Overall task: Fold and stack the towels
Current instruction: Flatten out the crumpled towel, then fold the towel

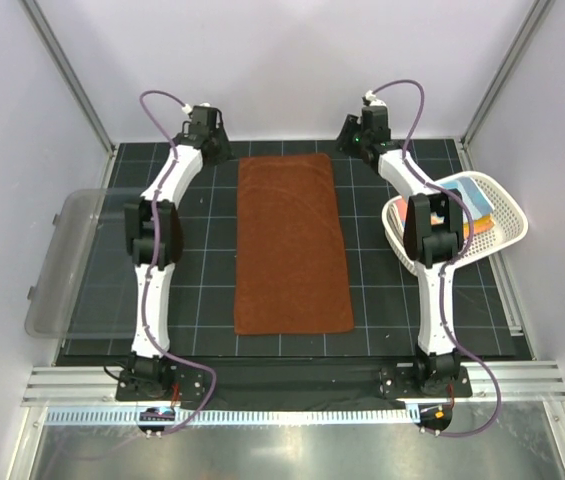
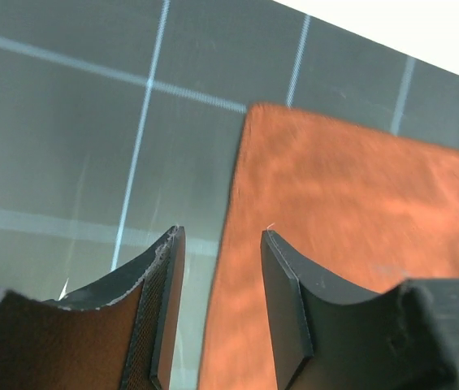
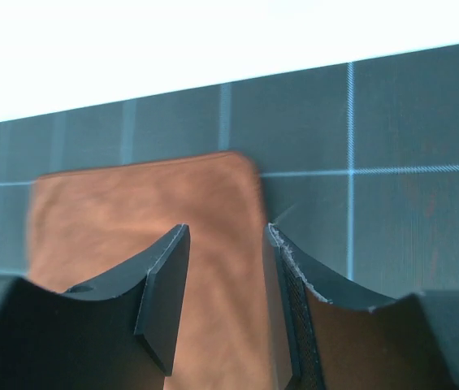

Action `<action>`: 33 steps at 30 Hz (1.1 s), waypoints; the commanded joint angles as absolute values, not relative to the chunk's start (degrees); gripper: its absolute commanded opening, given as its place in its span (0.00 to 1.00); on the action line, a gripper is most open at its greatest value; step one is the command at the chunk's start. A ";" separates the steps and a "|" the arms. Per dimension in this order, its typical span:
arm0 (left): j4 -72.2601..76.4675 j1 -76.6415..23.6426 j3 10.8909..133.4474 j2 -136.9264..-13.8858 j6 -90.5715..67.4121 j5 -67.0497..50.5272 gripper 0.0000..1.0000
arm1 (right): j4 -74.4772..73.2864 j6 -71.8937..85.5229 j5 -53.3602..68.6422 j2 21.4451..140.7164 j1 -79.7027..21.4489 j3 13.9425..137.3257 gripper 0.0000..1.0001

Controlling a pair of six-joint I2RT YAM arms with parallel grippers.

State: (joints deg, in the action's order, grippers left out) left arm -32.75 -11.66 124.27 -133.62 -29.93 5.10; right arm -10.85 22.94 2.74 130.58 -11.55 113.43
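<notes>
1. Dark gridded mat (image 1: 202, 290) under both arms; the rust-brown towel (image 1: 292, 245) lies flat at its centre, long axis running near to far.
2. Left gripper (image 2: 221, 236) hangs at the towel's far-left corner and right gripper (image 3: 225, 231) at the far-right, each arm nearest its own corner.
3. We see both sets of jaws parted, nothing pinched.
4. We judge the next move: pinch both far corners and draw them toward the near edge.

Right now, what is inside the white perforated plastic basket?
A light blue cloth and a yellow-orange cloth lie in the basket. The right arm covers its left part, so anything there or beneath the cloths is hidden.
</notes>
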 commanded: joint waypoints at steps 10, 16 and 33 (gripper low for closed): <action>-19.69 -9.93 135.62 -149.76 -35.76 -0.53 0.46 | 1.50 34.01 18.10 149.75 -6.86 128.31 0.47; -15.21 -9.32 137.28 -153.89 -41.48 -2.55 0.43 | 3.08 37.96 21.09 154.77 -6.77 131.83 0.46; -11.51 -9.84 138.08 -157.94 -45.35 -7.03 0.35 | 3.51 38.67 24.08 157.59 -8.26 132.01 0.44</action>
State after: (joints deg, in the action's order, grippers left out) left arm -11.68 -9.58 136.88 -156.33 -44.86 -5.30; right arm 2.74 38.04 22.59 156.70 -6.98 130.32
